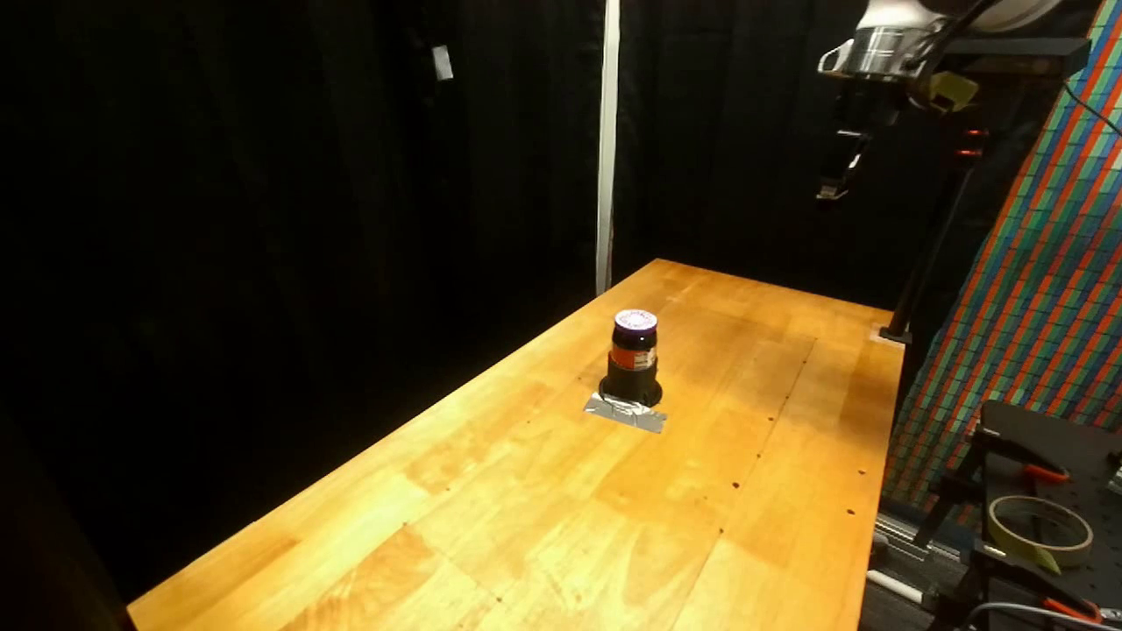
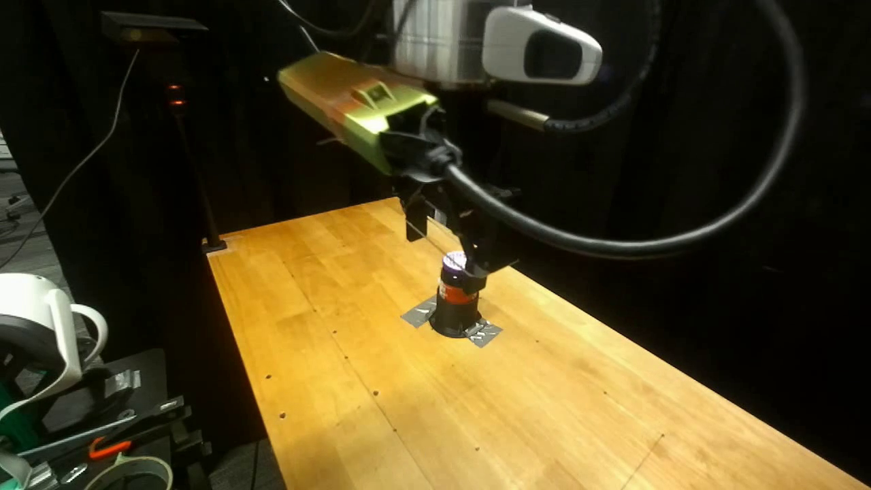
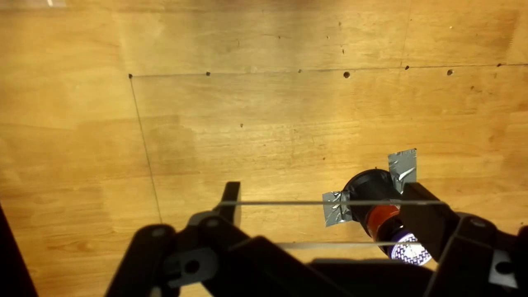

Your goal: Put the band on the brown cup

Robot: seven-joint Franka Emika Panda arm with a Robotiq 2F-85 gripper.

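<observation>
stretching the band [image 3: 284, 203] across its widely parted fingers [image 3: 231, 197], the gripper [image 3: 324, 201] clasps nothing between them and hangs above the table [image 3: 264, 161]. the brown cup [image 3: 380, 218] stands upright at about four o'clock from that gap in the wrist view, partly hidden by the three-o'clock finger, with tape [image 3: 336, 216] at its base. in an exterior view the gripper lies between one and two o'clock from the cup's top [image 1: 635, 319], well apart. lowering without centring first would likely land that finger on the cup, perhaps straining the tape. closing the fingers too early could slacken the loop and drop it; a crooked descent may snag a strand on the top.
</observation>
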